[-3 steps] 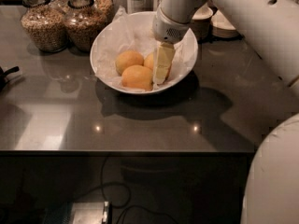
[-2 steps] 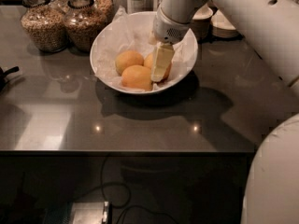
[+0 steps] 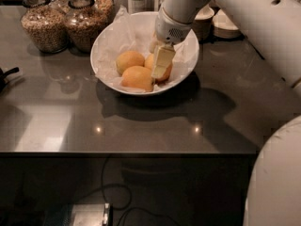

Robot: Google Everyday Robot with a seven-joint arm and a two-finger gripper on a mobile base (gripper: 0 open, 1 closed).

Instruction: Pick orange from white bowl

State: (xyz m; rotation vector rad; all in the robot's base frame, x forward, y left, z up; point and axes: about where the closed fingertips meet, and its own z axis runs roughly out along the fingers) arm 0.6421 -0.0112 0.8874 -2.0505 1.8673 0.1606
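Observation:
The white bowl (image 3: pixel 95 62), lined with crumpled white paper, sits at the back middle of the dark counter. It holds three oranges: one at the left (image 3: pixel 130 60), one at the front (image 3: pixel 138 78), and one at the right (image 3: pixel 153 61). My gripper (image 3: pixel 162 62) reaches down into the bowl from the upper right, directly over the right orange. Its cream-coloured tip covers most of that fruit, and only the fruit's left edge and a sliver at the lower right show.
Two glass jars of grain (image 3: pixel 44 25) (image 3: pixel 87 22) stand just left of the bowl. Small stacked cream bowls (image 3: pixel 204 25) and plates (image 3: pixel 226 26) sit behind it on the right. A black object (image 3: pixel 5 76) is at the left edge. The counter's front edge (image 3: pixel 141 152) runs across the view.
The gripper has stayed in place over the right orange. The other two oranges and the bowl have not moved.

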